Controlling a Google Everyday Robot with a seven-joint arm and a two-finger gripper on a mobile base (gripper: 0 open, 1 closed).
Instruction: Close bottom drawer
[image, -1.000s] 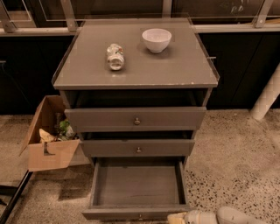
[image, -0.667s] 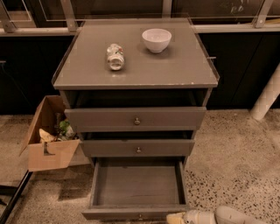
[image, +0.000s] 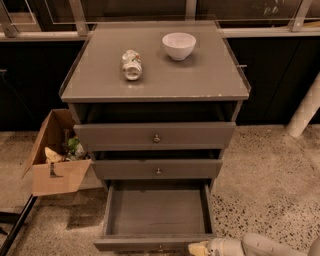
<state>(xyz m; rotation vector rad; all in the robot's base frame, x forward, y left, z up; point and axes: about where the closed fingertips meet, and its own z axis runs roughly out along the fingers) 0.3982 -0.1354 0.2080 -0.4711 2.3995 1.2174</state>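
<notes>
Camera view is showing the bottom drawer (image: 155, 214) standing pulled well out at the foot of the grey cabinet (image: 150, 82), its plain grey tray lying bare and its slim front sitting close to the lower edge of the frame. A small round knob (image: 160, 246) is showing at the middle of that front. The gripper (image: 199, 248) is hovering low at the cabinet's front, just beside the right end of the drawer front, with the pale arm (image: 260, 246) trailing off to the right; it is closed, but whether it is touching the wood cannot be told.

Above the open tray, the middle drawer (image: 158, 169) and the top drawer (image: 155, 135) are each sitting slightly out from the cabinet's face. A white bowl (image: 179, 45) is standing upright on the cabinet's top, and a crumpled can (image: 132, 64) is lying on its side to the bowl's left. A cardboard box (image: 57, 175) is resting on the speckled floor (image: 260, 190) against the cabinet's left side.
</notes>
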